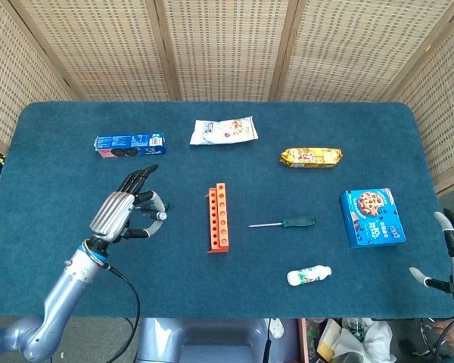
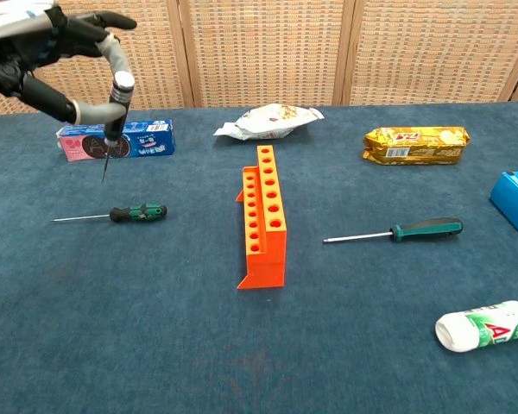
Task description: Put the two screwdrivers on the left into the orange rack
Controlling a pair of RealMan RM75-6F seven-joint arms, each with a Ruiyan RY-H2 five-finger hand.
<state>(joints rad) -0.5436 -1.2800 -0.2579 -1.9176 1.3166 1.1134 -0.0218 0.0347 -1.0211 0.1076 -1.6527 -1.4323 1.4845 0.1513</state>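
Note:
My left hand (image 1: 121, 213) (image 2: 43, 47) is lifted above the table's left side and pinches a small black-handled screwdriver (image 2: 114, 103), shaft pointing down. Below it a green-and-black screwdriver (image 2: 136, 212) lies flat on the blue cloth, left of the orange rack (image 1: 218, 218) (image 2: 264, 211). The rack's holes stand empty. In the head view the hand covers most of the lying screwdriver. My right hand (image 1: 448, 253) shows only partly at the right edge, fingers apart, holding nothing.
A third screwdriver (image 1: 287, 223) (image 2: 406, 230) lies right of the rack. A blue cookie pack (image 1: 130, 144), white bag (image 1: 223, 131) and gold pack (image 1: 310, 157) lie at the back. A blue cookie box (image 1: 371, 218) and white bottle (image 1: 309, 276) are at the right.

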